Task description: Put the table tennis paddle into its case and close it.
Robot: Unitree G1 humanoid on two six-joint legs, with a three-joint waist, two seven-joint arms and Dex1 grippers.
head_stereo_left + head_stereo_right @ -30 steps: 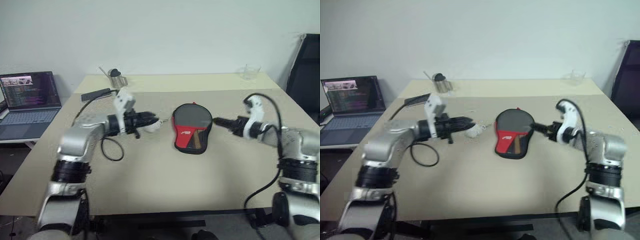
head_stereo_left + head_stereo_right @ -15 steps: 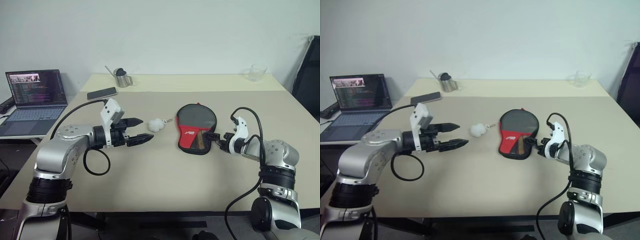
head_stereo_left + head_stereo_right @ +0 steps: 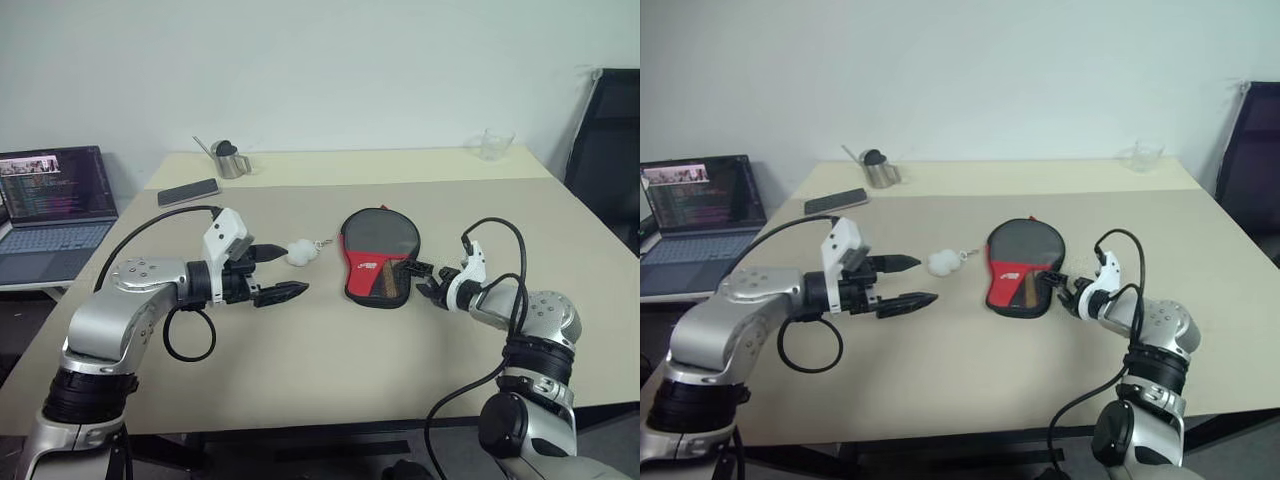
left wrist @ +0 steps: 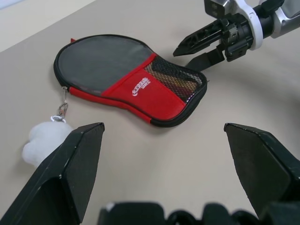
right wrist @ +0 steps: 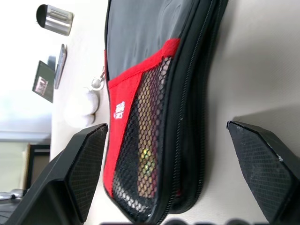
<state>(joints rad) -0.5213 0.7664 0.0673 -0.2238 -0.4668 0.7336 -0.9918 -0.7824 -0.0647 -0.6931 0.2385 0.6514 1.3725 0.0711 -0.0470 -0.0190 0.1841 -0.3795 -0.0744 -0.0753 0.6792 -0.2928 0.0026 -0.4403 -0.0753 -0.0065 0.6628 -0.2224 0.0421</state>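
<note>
While its white logo is too small to read, the case (image 3: 380, 256) lies mid-frame on the tabletop (image 3: 300, 370); left tool (image 3: 283, 271) gapes empty, right tool (image 3: 419, 281) spread beside the case's narrow end.

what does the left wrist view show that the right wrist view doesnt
Left wrist view alone: the right claw, open, close by the case's narrow mesh end, and the case's full paddle-shaped outline.

Right wrist view alone: a metal cup and a dark phone farther back on the table, plus the zipper rim along the case's side.

Both: the case lying flat with its red panel and mesh pocket up, the white pompom clipped to its zipper pull, and open fingers framing the scene.
</note>
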